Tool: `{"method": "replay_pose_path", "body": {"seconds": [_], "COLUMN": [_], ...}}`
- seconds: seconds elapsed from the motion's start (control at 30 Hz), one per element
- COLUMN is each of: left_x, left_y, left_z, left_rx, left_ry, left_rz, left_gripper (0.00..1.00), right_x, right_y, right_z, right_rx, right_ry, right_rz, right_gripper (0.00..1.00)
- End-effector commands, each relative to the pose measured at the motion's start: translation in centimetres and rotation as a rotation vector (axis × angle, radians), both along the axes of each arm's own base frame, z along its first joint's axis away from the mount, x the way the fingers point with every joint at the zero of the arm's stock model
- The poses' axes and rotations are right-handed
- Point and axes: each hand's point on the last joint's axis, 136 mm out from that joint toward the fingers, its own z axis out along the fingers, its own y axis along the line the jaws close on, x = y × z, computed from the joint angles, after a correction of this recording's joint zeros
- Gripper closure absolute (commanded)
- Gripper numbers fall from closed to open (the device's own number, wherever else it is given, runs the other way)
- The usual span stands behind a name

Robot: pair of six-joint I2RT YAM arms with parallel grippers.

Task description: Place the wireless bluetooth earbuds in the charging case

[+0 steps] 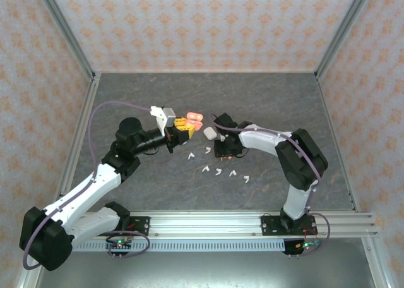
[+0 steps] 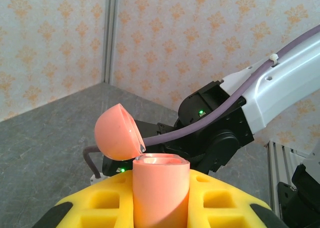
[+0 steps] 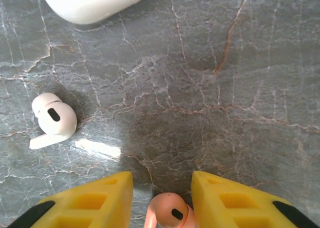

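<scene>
Pink earbud (image 3: 170,215) sits btwn R gripper (image 3: 162,183) fingers near the open pink case (image 2: 160,188), which L gripper (image 2: 161,203) clamps; R doesn't pinch it yet, so I reckon it could slip out or enter the case crooked.

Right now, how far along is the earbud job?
Done: pink case is up in the left hand, lid open; no earbud visibly seated. Not in hand yet: a pink earbud lies on the table between the right hand's fingers, still closing. Left: seat it, plus the white earbuds loose on the table beside the white case.
</scene>
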Motion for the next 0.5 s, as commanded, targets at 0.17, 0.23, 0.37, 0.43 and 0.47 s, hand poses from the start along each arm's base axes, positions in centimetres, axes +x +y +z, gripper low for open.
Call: {"method": "replay_pose_path", "body": {"seconds": [0.17,0.23,0.37,0.43,0.47], "left_x": [-0.5,-0.5,-0.6,-0.6,-0.7], "left_y": [-0.2,-0.1,0.0,0.0,0.0], "left_z": [1.7,1.7,1.7,1.7,1.7], "left_rx": [-0.005,-0.003,-0.002,-0.002,-0.002], "left_ry": [-0.052,-0.054,-0.056,-0.055,-0.056], "left_rz": [-0.021,-0.018,-0.015,-0.014,-0.014], "left_gripper": [1.0,1.0,1.0,1.0,1.0], "right_x": [-2.1,-2.3,-2.8,-2.9,-3.0], "right_y": [-1.5,-1.6,-1.7,-1.7,-1.8], "right_z": [-1.0,-1.0,-1.2,-1.3,-1.3], "right_rx": [-0.085,-0.093,-0.1,-0.105,-0.107], "right_ry": [0.067,0.068,0.07,0.07,0.069], "right_rz": [-0.001,-0.001,-0.004,-0.003,-0.004], "right_gripper": [0.7,0.71,0.73,0.73,0.73]}}
